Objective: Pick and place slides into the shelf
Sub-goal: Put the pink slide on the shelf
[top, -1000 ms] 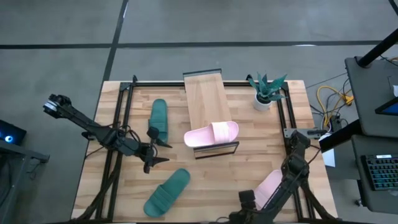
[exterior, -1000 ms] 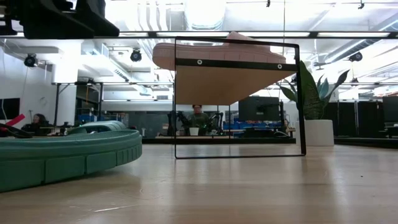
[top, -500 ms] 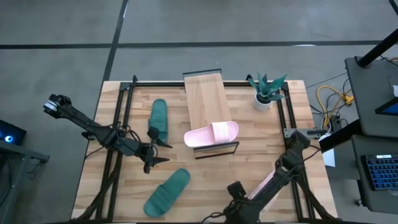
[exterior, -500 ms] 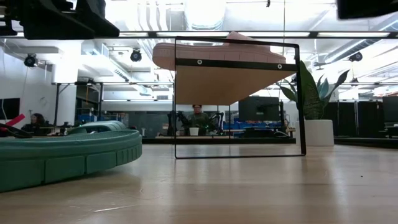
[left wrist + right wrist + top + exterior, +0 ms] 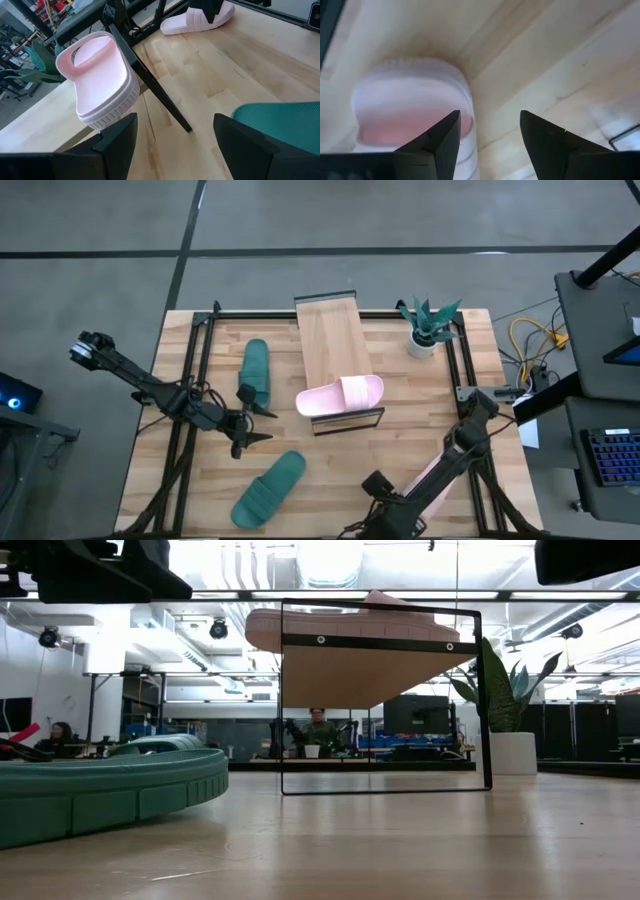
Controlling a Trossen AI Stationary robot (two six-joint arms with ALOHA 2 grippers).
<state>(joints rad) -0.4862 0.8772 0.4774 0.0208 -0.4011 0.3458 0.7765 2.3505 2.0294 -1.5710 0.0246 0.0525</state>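
Observation:
One pale pink slide (image 5: 340, 394) lies across the near end of the shelf's plank (image 5: 332, 340), its ends overhanging; the left wrist view shows one end (image 5: 100, 80). The second pink slide (image 5: 432, 472) lies on the table near the right edge, largely under the right arm. Its rounded end (image 5: 410, 110) sits just ahead of my open right gripper (image 5: 490, 145), which hovers over it. Two teal slides rest on the table, one far left of the shelf (image 5: 256, 372), one near the front edge (image 5: 268, 488). My left gripper (image 5: 247, 420) is open between them.
A potted plant (image 5: 430, 325) stands at the far right corner. The shelf's black wire frame (image 5: 380, 690) stands mid-table. A black rail frame (image 5: 195, 380) runs along the table's sides. Bare wood lies between the shelf and the near edge (image 5: 340, 470).
My right arm has swung toward the table's left along the near edge, covering more of the second pink slide and entering the low view's top right corner. The slides and the left arm have stayed put.

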